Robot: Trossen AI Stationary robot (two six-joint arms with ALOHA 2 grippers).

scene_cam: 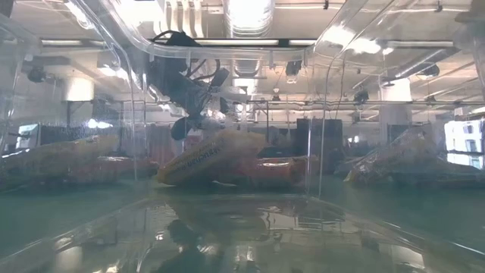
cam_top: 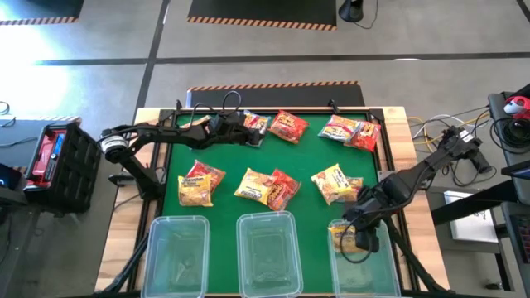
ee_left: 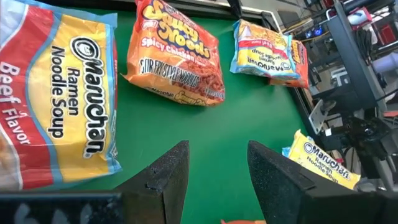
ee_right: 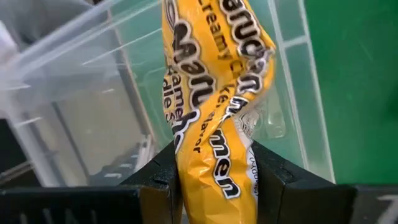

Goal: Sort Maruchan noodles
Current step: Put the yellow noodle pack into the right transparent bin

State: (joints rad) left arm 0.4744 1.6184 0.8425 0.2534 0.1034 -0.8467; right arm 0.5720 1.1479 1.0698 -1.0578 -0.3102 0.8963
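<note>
A: Right claw, state?
B: My right claw (ee_right: 214, 180) is clamped on a yellow Maruchan packet (ee_right: 217, 93), hanging crumpled between my fingers (ee_right: 158, 180). Just under and beyond it, the right clear bin (ee_right: 74, 81); the packet sits over its rim.
A: Left claw?
B: My left claw (ee_left: 217, 177) stands apart, nothing between the fingers, low over the green mat (ee_left: 249, 106). Nearest beside it, a Beef Flavor packet (ee_left: 56, 93). Farther ahead, an orange Saucy Noods packet (ee_left: 177, 53), then a blue-and-yellow packet (ee_left: 267, 53). Off to the side, another yellow packet (ee_left: 320, 162).
A: Other bins?
B: Middle bin (cam_top: 267, 252) and left bin (cam_top: 176, 255), well apart from my left claw.
</note>
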